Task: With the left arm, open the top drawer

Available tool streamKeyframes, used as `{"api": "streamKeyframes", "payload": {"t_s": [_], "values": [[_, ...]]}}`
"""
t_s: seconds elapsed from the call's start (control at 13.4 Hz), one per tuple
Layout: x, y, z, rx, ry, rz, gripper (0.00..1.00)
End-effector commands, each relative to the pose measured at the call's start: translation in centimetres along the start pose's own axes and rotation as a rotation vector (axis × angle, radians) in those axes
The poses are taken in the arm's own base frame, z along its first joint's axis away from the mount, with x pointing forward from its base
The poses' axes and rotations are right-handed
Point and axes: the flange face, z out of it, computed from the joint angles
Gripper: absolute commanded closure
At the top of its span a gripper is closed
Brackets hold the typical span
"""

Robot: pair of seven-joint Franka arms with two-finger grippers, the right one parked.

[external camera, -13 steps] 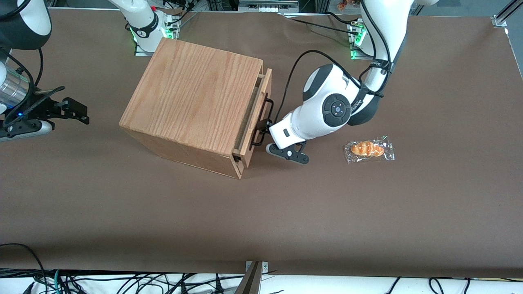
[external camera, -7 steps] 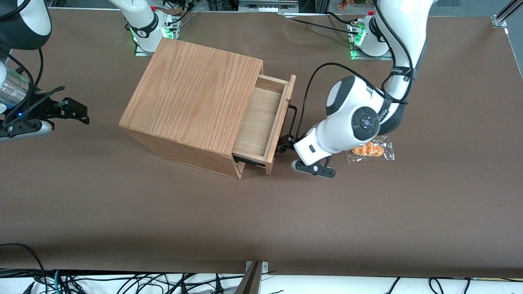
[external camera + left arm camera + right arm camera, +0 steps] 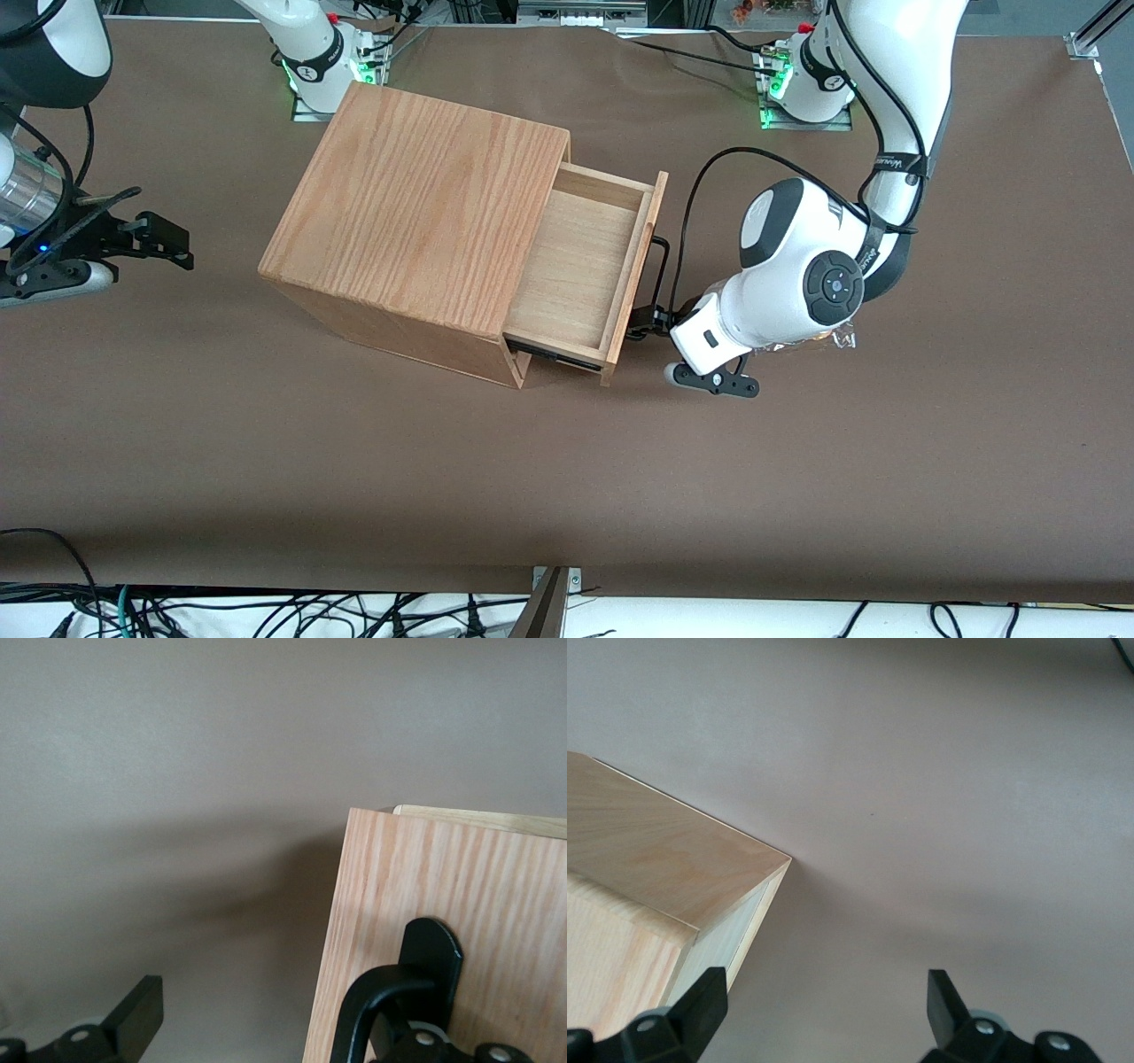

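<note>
Well out now, the shallow light-wood top drawer, with a bare floor on show, sticking from the big oak-grain box cabinet on the brown table. Right against the small black claw of the white left arm: the long thin black bar handle, caught at its end nearer the front camera. Spread wide, not clamped: hooking with the finger tucked in by the handle's post, leaving the other finger dangling off the panel's edge. Judging by the depth on show, nearly done.

To finish cleanly: pull straight along the drawer's slide line, away from the cabinet, level with the handle, no twist at the wrist. Ease off before the stop, or risk dragging the whole cabinet along. Mind the clear crinkly packet close by the claw on the side away from the cabinet, peeking from under the arm
</note>
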Motion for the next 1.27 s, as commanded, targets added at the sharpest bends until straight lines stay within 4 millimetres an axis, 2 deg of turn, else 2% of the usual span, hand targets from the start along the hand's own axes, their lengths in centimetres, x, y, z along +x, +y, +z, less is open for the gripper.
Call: {"api": "streamKeyframes", "payload": {"t_s": [0.0,0.07,0.3,0.6,0.67,0.75,0.9,1.04,1.19], "values": [[1.5,-2.4,-2.7,0.004,0.061,-0.024,0.00],[1.2,-2.1,-2.9,0.002,0.046,-0.025,0.00],[1.2,-2.0,-6.4,-0.003,0.009,-0.018,0.00],[1.1,-5.1,-10.1,-0.001,-0.043,-0.051,0.00],[1.2,-6.4,-11.0,0.004,-0.039,-0.067,0.00],[1.0,-7.4,-12.8,0.010,-0.018,-0.073,0.00],[1.2,-12.0,-15.4,0.002,-0.002,-0.132,0.00],[0.6,-15.7,-18.5,0.039,0.021,-0.071,0.00],[-0.6,-19.4,-20.7,0.061,-0.013,0.018,0.00]]}}
